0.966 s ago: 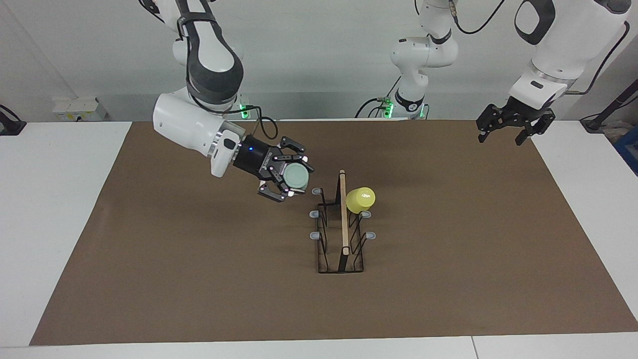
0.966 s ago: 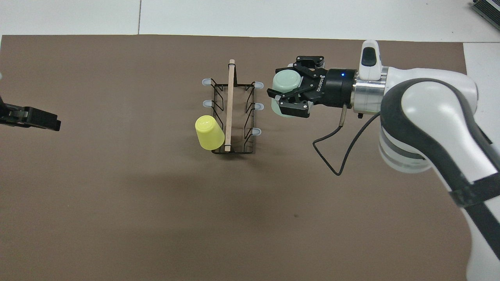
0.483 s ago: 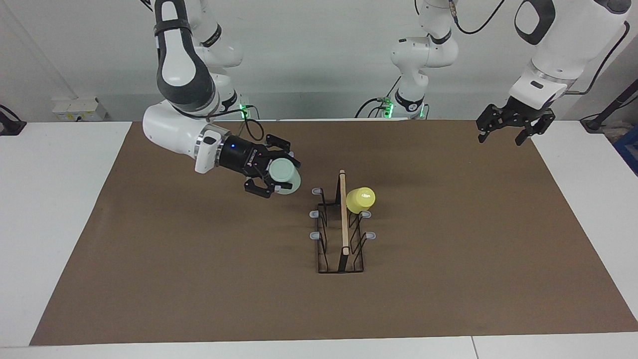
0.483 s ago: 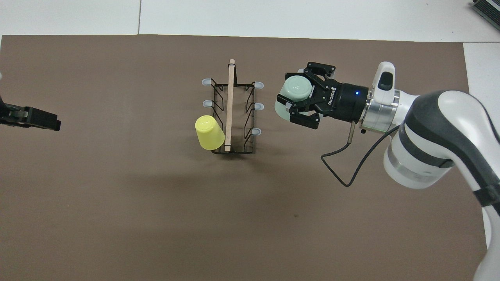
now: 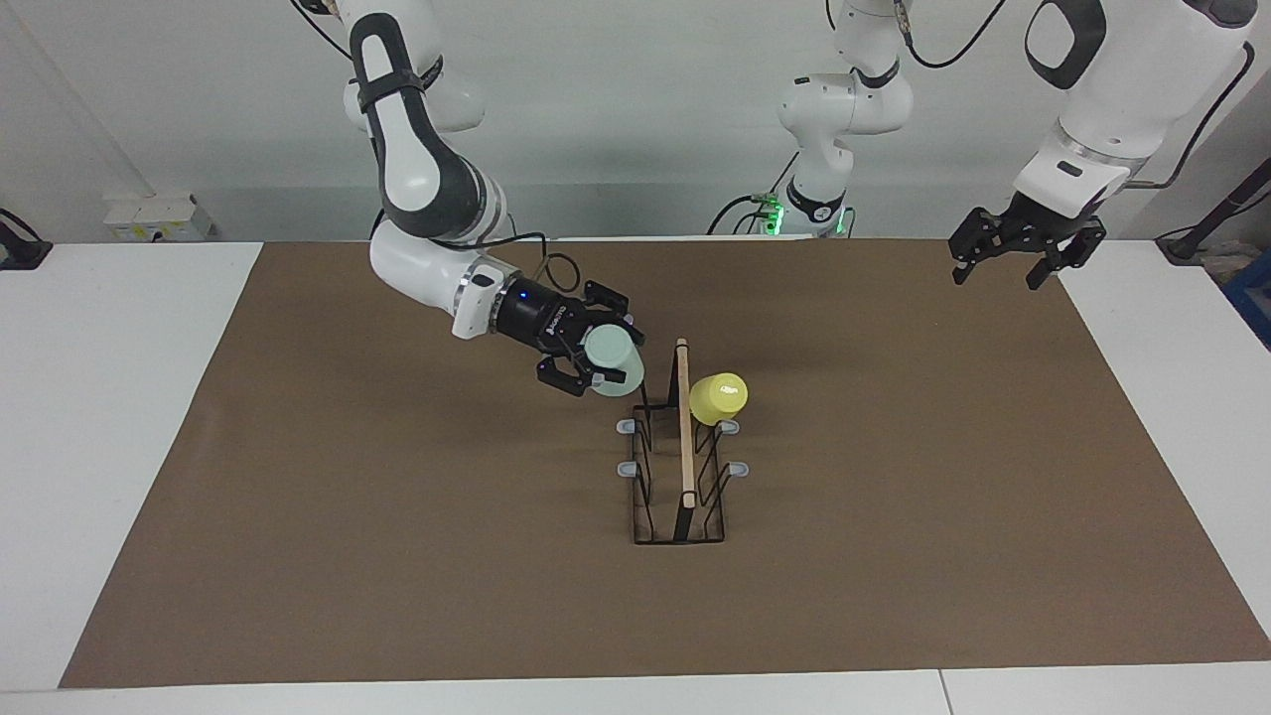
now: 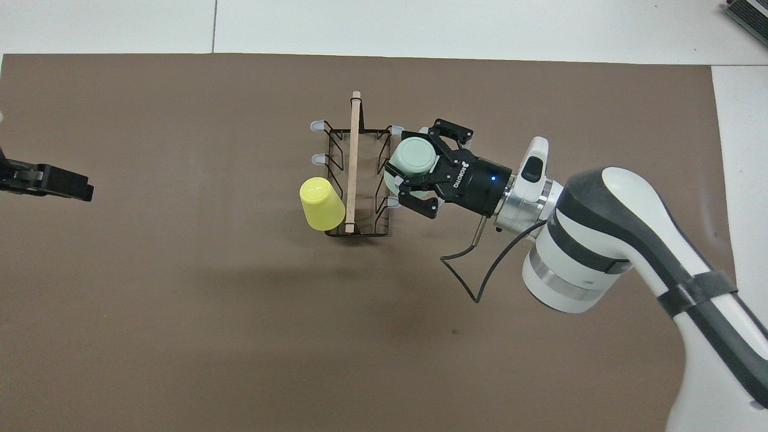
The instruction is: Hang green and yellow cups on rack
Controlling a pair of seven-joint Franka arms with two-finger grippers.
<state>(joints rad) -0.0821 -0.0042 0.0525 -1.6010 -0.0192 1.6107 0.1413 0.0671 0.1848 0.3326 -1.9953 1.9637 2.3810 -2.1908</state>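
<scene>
Yellow cup (image 5: 718, 397) hung on rack (image 5: 683, 437), green cup (image 5: 611, 354) tilted beside prongs

yellow cup (image 5: 718, 397) on rack (image 5: 681, 467) | green cup (image 5: 611, 359) over rack's prongs

**Hidden or cut off**

From my overhead view the left gripper (image 6: 60, 183) shows only as a dark tip at the frame edge; its arm is cut off. The green cup (image 5: 613, 359) covers the rack (image 5: 683, 467) prong nearest the robots on the right arm's side, and I can't tell whether cup and prong touch. The yellow cup (image 6: 321, 203) hides its own prong.
</scene>
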